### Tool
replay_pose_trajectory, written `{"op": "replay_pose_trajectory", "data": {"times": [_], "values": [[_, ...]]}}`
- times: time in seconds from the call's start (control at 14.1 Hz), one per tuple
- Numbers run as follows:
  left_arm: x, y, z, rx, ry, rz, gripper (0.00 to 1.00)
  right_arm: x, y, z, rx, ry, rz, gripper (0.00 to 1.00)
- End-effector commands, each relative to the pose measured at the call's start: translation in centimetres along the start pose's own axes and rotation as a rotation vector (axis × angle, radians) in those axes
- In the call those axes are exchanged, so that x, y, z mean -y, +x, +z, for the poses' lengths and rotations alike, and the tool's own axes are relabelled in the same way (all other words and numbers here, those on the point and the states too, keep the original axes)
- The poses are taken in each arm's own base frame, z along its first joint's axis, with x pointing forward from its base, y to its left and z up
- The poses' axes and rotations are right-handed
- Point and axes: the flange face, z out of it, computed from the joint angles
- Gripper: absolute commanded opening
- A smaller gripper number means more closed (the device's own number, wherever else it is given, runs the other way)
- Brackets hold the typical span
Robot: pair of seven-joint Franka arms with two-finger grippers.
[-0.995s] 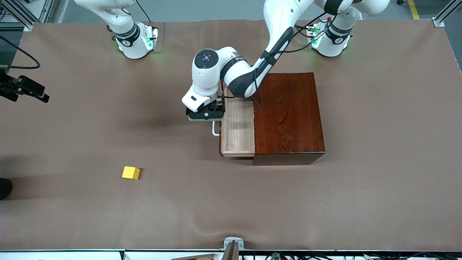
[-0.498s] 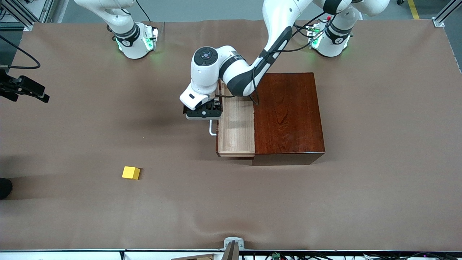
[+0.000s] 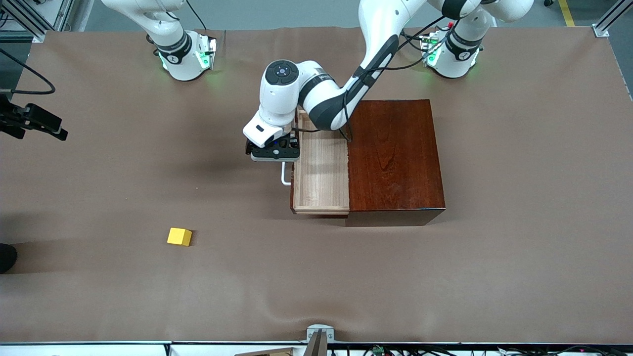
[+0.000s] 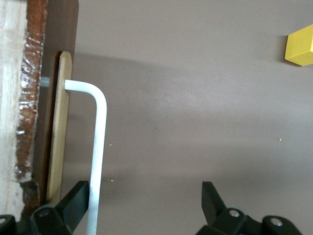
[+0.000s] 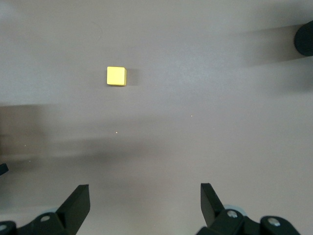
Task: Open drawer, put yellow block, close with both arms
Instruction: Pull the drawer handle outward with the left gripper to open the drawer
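Observation:
The dark mahogany box [image 3: 395,158] stands mid-table with its drawer [image 3: 321,173] pulled partly out, showing a bare pale wood tray. My left gripper [image 3: 273,157] [image 4: 145,196] is open at the drawer's front. The white handle [image 3: 283,174] [image 4: 100,147] runs between its fingers, and one finger [image 4: 73,200] sits between the bar and the drawer front. The yellow block [image 3: 179,236] [image 4: 299,45] [image 5: 116,76] lies on the table toward the right arm's end, nearer the front camera than the drawer. My right gripper [image 5: 145,196] hangs open high over the table at the right arm's end, well away from the block, holding nothing.
A brown cloth [image 3: 445,277] covers the whole table. A round black object [image 3: 6,257] [image 5: 304,39] pokes in at the table's edge at the right arm's end. Both arm bases [image 3: 185,54] [image 3: 452,54] stand along the edge farthest from the front camera.
The drawer has slid farther out of the box toward the right arm's end, and the left gripper has moved with its handle. The yellow block has stayed put.

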Motion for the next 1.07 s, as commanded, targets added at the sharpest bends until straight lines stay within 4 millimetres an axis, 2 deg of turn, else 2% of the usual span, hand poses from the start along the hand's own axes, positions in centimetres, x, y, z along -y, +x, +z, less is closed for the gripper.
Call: {"op": "replay_pose_trajectory", "data": {"times": [0.0, 0.28, 0.43, 0.57, 0.78, 0.92, 1.0], "values": [[-1.4, 0.1, -1.3, -0.009, -0.053, -0.024, 1.00, -0.2, -0.1, -0.5, 0.000, -0.005, -0.013, 1.00], [-1.2, 0.3, -2.6, 0.001, -0.023, -0.027, 1.00, -0.2, -0.1, -0.5, 0.000, -0.005, -0.014, 1.00], [-1.4, 0.3, -3.9, 0.002, -0.026, -0.027, 1.00, -0.2, -0.1, -0.5, 0.000, -0.003, -0.014, 1.00], [-1.7, 0.9, -6.5, -0.006, -0.039, -0.032, 1.00, -0.3, -0.1, -0.5, 0.000, -0.005, -0.014, 1.00], [0.6, 5.5, -11.3, -0.033, -0.046, -0.096, 1.00, -0.4, -0.1, -0.4, 0.003, -0.003, -0.014, 1.00], [3.6, 9.6, -14.3, -0.049, -0.029, -0.155, 1.00, -0.3, -0.1, -0.2, 0.006, -0.003, -0.014, 1.00], [5.4, 11.3, -15.1, -0.044, -0.004, -0.183, 1.00, -0.1, -0.2, 0.0, 0.017, -0.003, -0.017, 1.00]]}}
